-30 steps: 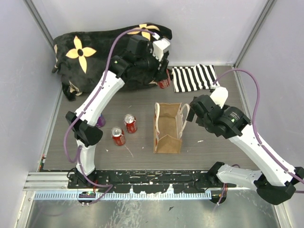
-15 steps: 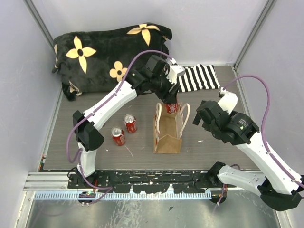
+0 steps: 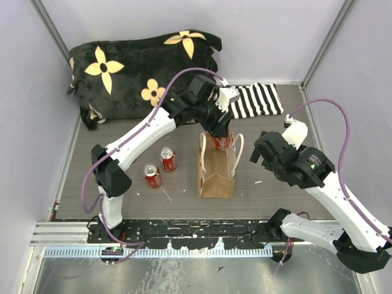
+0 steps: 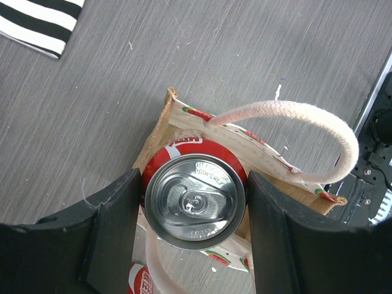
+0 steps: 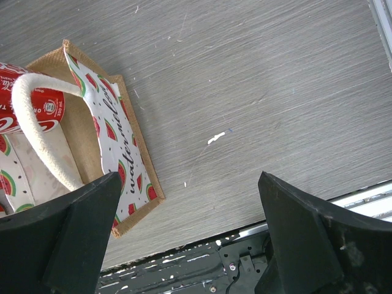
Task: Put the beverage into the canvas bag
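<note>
My left gripper is shut on a red beverage can, a finger on each side of its silver top. The can hangs upright at the mouth of the tan canvas bag, at its far end between the cream loop handles. How deep it sits in the bag I cannot tell. My right gripper hovers open just right of the bag, holding nothing.
Two more red cans stand left of the bag. A black-and-white striped cloth lies behind it, beside a black flowered cushion. The metal rail runs along the near edge.
The left arm carried the can from beside the cushion to the bag's far end and lowered it slightly. The right arm drew back a little to the right.
</note>
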Controlling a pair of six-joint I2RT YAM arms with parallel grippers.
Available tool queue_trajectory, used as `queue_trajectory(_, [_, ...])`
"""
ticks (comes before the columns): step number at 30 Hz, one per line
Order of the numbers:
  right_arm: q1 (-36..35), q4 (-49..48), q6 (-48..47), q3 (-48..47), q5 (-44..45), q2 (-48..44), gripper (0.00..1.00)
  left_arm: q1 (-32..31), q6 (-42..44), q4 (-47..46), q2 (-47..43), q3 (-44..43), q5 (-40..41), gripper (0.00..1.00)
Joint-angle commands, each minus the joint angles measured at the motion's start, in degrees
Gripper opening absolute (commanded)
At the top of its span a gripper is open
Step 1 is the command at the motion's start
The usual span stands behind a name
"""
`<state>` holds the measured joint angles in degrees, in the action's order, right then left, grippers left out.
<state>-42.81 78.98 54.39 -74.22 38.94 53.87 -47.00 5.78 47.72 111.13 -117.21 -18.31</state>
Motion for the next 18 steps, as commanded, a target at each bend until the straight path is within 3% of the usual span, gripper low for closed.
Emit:
queue_trajectory(1, [-0.20, -0.31, 1.28, 0.05, 1.84, -0.61, 1.00, -0.72, -0.51, -4.78, -3.99, 0.40, -0.94, 0.00])
queue_trajectory(18, [-0.24, 1.64, 1.80, -1.08, 1.83, -0.70, 1.00, -1.77, -0.64, -10.90, -1.07, 7.38, 1.98, 0.00])
